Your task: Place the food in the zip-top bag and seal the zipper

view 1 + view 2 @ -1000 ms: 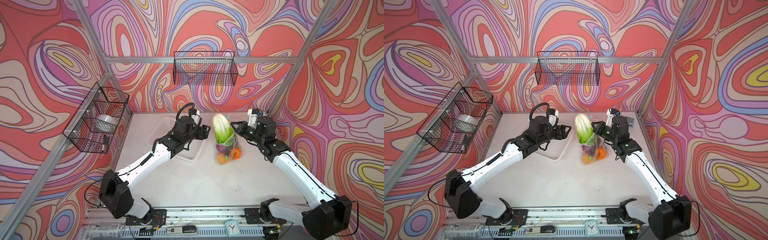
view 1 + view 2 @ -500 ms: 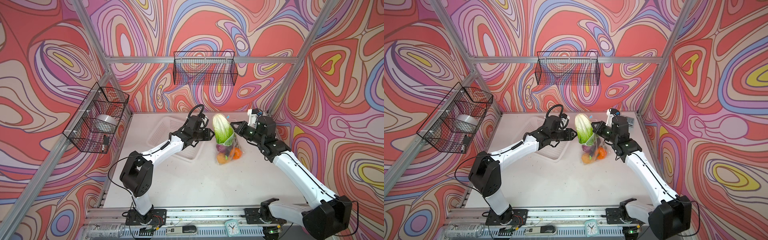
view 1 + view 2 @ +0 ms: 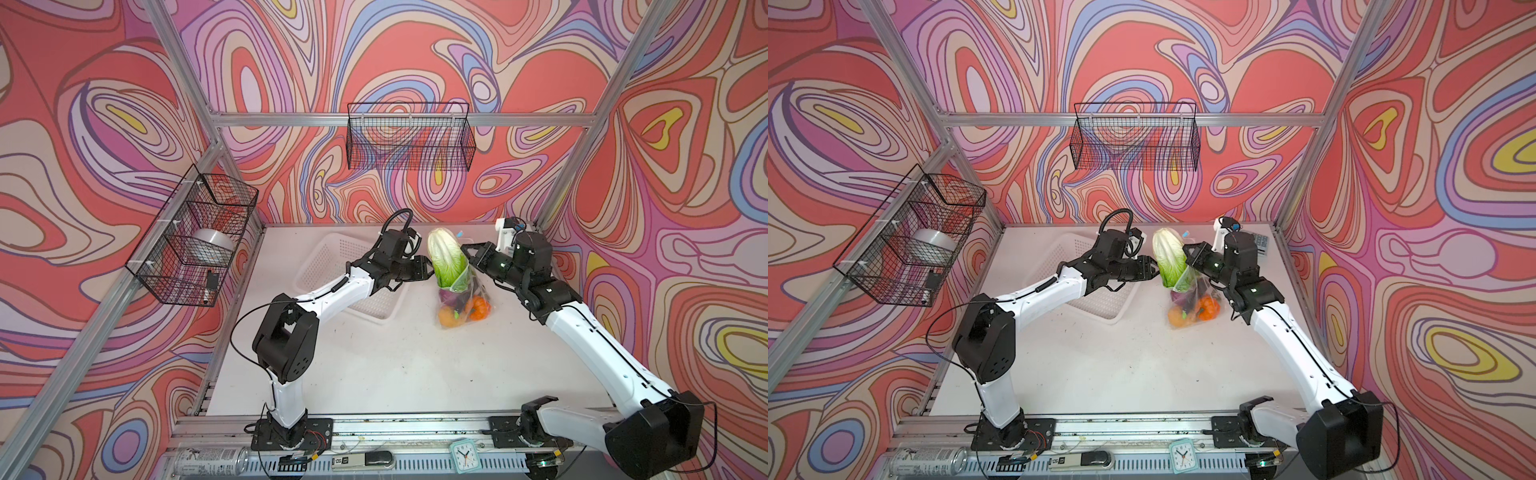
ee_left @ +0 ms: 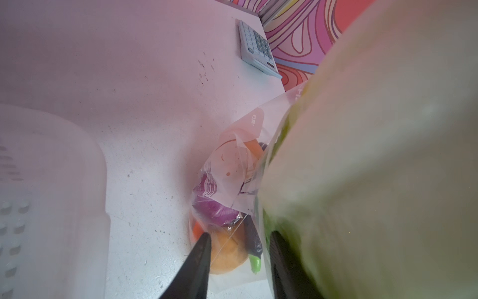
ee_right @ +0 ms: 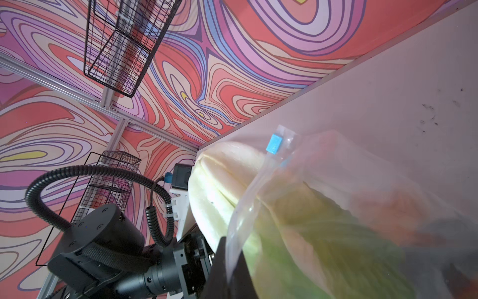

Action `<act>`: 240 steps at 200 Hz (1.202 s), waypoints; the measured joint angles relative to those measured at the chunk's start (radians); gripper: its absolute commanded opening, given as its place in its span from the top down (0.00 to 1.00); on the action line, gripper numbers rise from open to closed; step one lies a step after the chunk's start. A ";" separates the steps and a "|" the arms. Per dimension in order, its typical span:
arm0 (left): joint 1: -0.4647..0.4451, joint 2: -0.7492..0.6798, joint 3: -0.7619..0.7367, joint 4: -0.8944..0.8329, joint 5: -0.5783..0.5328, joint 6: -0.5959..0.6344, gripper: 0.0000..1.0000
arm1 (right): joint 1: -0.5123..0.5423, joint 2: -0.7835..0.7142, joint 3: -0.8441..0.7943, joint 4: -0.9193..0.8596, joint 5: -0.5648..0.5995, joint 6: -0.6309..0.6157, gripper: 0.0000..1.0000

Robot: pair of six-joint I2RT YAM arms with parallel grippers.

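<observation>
Both arms stretched inward, left pincer [image 3: 428, 266] with jaws parted, right pincer [image 3: 467, 252] clamped tight, tips near each other

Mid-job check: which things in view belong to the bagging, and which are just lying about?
Job: napa cabbage, zip-top bag, its blue slider tab, pumpkin and purple onion already bagged, right hand pinching the bag's mouth.
Lying about: white basket, calculator, alarm clock, drink can, wire baskets on the walls.

Left gripper [image 3: 430, 267] has moved down beside the cabbage [image 3: 445, 253].
</observation>
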 measured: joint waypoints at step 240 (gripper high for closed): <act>-0.026 0.050 0.089 -0.006 0.087 -0.030 1.00 | -0.005 -0.010 0.000 0.003 0.004 -0.002 1.00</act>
